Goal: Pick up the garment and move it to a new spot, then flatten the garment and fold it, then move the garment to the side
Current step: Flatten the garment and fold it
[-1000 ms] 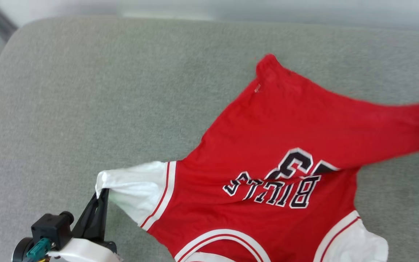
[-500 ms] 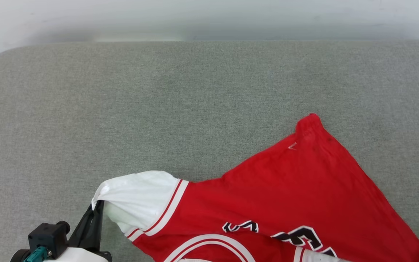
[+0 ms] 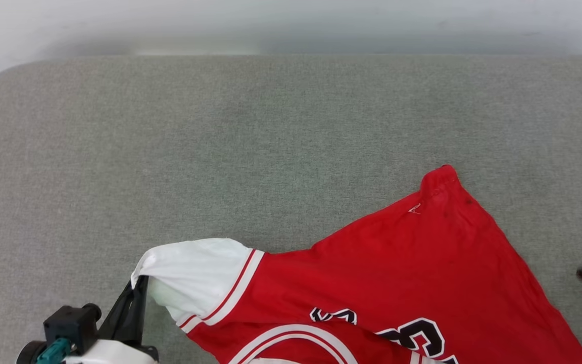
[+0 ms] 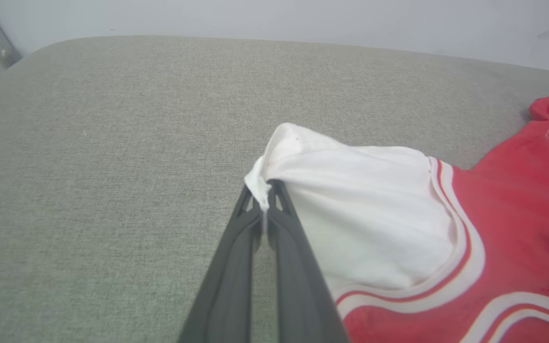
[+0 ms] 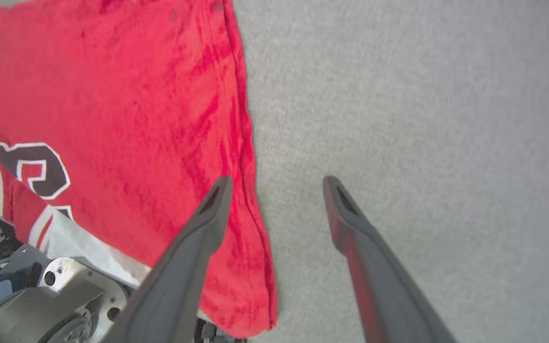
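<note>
The shirt (image 3: 397, 273) is red with white sleeves, red-and-white striped trim and black-and-white lettering. It lies spread on the grey cushion (image 3: 220, 151), toward the near right. The left gripper (image 4: 265, 188) is clamped on the edge of 1 sleeve, holding it up. The right gripper (image 5: 277, 183) gapes wide, empty, above the shirt's red side edge.

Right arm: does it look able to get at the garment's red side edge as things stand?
Probably yes. The right gripper is right at the red edge of the garment, jaws open: one finger over the cloth, the other over bare gray cushion. Nothing lies in between.
</note>
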Tool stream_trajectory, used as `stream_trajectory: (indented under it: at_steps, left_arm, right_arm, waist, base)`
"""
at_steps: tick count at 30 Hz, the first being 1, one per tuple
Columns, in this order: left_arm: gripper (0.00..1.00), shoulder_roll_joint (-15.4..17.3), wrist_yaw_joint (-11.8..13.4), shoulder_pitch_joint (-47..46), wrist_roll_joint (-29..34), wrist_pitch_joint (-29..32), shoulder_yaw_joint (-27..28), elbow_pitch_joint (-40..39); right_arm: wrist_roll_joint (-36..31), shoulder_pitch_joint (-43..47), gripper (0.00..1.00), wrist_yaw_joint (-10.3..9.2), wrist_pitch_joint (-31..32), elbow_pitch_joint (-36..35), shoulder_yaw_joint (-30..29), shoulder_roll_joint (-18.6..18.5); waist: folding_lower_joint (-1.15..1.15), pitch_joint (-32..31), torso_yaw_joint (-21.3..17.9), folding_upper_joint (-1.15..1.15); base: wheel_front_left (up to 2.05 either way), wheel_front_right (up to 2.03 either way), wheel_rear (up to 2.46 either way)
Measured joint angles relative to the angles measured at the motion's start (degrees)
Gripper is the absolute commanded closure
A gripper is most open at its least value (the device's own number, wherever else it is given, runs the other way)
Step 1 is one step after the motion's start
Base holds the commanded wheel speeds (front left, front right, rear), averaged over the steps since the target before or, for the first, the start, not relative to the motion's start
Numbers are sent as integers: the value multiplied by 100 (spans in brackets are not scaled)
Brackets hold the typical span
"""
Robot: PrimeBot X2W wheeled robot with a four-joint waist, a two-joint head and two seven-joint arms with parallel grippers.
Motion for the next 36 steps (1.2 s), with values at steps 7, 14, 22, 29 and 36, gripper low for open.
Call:
stream_trajectory:
  at_steps: [7,14,22,29,36]
  left_arm:
    - [100,-68,-66,-333,120,38,-123,-19]
    - [100,-260,-159,-654,211,32,-238,35]
    - [100,-409,-259,-1005,318,-9,-319,112]
    - [100,-522,-309,-1159,398,-19,-352,193]
    - [100,-535,-350,-1184,412,-44,-354,328]
  right_arm:
    - [-254,-1683,0,0,682,-279,564,-240]
    - [-732,-3382,0,0,1372,270,1937,70]
    - [-956,-4540,0,0,1452,1618,2917,814]
    - [-883,-4737,0,-2,1269,2246,3689,866]
    - [-594,-4823,100,0,472,2472,4006,871]
  waist:
    - [1,240,207,0]
    - [1,586,471,0]
    - [1,1055,722,0]
    - [1,1322,877,0]
    - [1,1112,820,0]
  base:
    - [0,0,0]
    - [0,0,0]
    - [0,0,0]
    - [0,0,0]
    - [0,0,0]
